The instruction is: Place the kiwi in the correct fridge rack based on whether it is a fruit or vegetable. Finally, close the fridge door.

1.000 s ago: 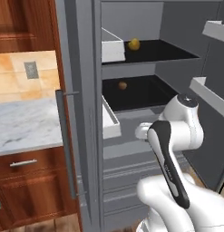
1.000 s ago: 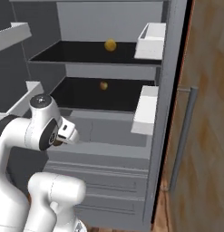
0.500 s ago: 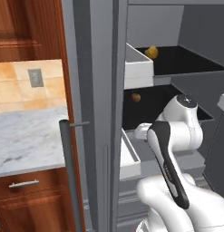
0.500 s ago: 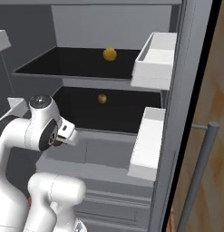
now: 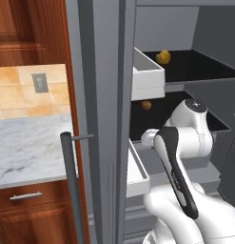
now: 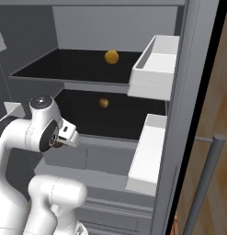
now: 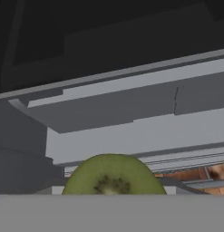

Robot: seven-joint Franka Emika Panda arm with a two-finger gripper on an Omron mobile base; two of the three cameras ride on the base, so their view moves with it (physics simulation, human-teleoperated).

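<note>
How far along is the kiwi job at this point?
Done: the kiwi is picked up, held in the shut gripper in front of the open fridge. In hand: carrying it toward the shelves. Left: placing it on a rack, then closing the fridge door, which stands open.

Door bins [image 6: 154, 69] crowd the fridge opening; dark racks [image 6: 73, 66] lie open.

Marble counter [image 5: 28, 147]; wood cabinets [image 5: 24, 28]

A rendered home kitchen is shown. An open fridge [image 5: 109, 95] with dark shelves [image 6: 78, 69] and white door bins [image 6: 154, 69] stands ahead of the pincer. Off to the pincer's left, a marble counter [image 5: 28, 147], wooden cabinets [image 5: 28, 28], tiled backsplash and a wall socket [image 5: 39, 82] are seen.
</note>
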